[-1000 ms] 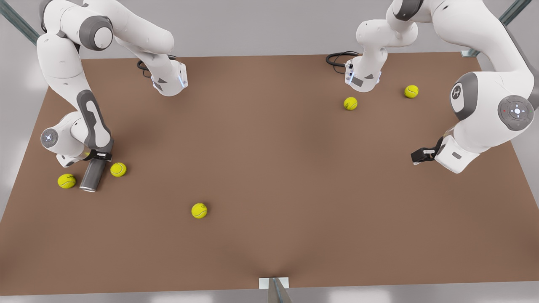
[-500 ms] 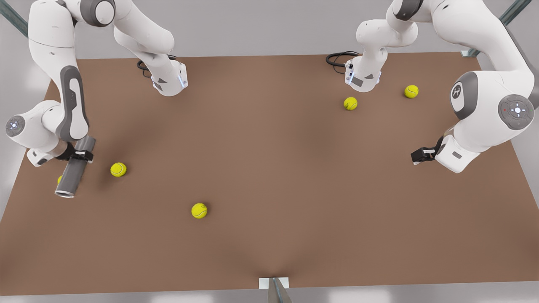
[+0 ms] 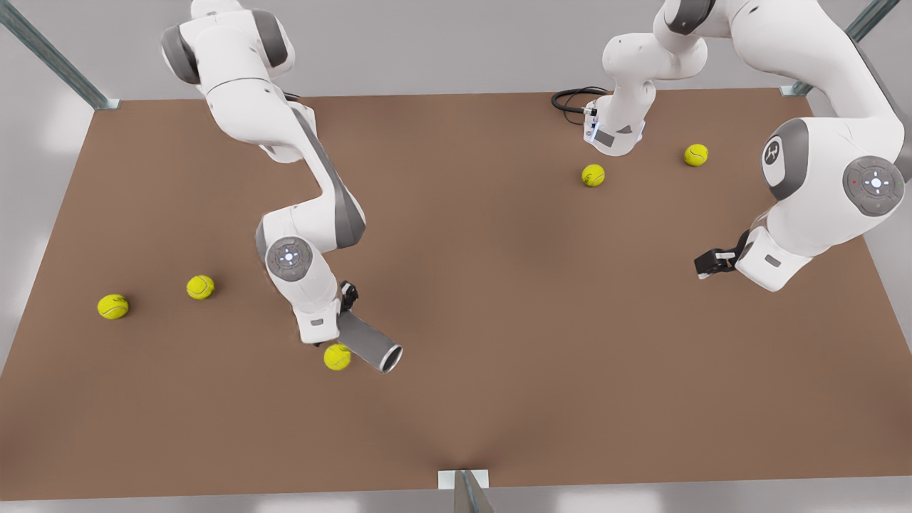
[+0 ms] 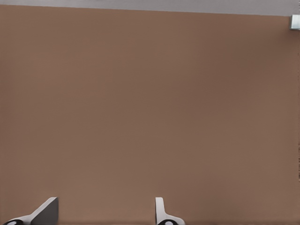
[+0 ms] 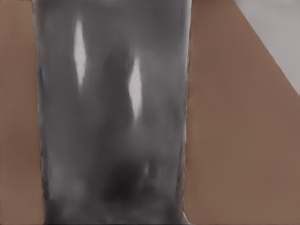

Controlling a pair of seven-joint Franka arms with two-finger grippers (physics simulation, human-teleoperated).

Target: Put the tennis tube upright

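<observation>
While tilted, tennis tube (image 3: 370, 345) (unlabelled) hangs gripped.

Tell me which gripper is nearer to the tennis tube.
Right. The right gripper is shut on the tennis tube, holding it tilted near the table's middle. The left gripper waits open, far off at the front view's right.

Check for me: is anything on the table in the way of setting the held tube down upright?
One thing: a tennis ball lies right beside the tennis tube, held tilted by the right gripper. The brown table toward the front view's right is bare but for two tennis balls at the back. The left gripper waits open.
</observation>
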